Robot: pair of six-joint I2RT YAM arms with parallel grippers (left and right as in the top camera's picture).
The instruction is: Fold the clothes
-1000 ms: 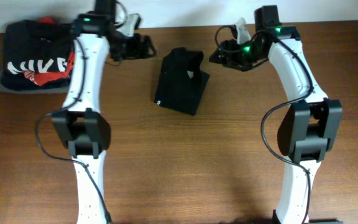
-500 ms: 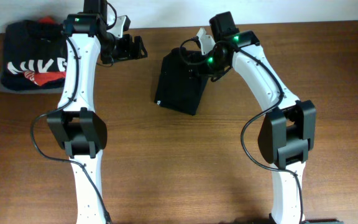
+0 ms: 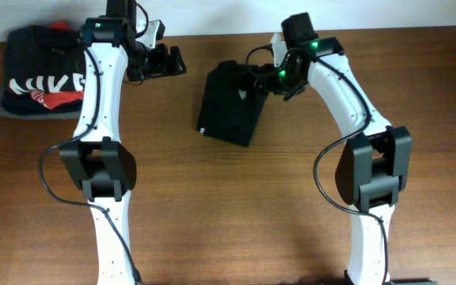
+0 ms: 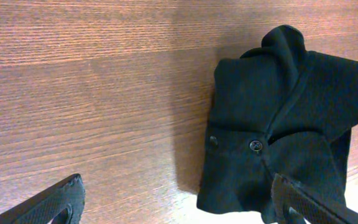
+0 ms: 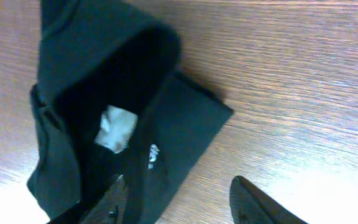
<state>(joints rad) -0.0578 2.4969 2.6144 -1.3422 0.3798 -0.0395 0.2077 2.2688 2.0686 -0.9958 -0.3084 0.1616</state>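
Note:
The clothes [image 3: 229,103], a plain black garment, lie folded in a compact bundle at the back centre of the table. In the right wrist view the clothes [image 5: 104,81] show a pale neck label [image 5: 117,127] and a tiny white logo [image 5: 152,152]. My right gripper [image 3: 264,79] hangs at the bundle's upper right edge, and this right gripper [image 5: 185,205] is open with the fabric's edge still below its fingers [image 5: 260,205]. My left gripper [image 3: 169,61] is open a little left of the bundle. The left gripper [image 4: 176,211] holds nothing, and the clothes [image 4: 284,124] lie ahead to its right.
A folded black top with white letters and red print [image 3: 42,79] rests on a grey garment at the far left back corner. The table's back edge [image 3: 228,33] runs just behind both grippers.
My right gripper swung left from beside the bundle onto its upper right edge, then eased back a little, its jaws narrowing. The left gripper drew slightly left and opened wider.

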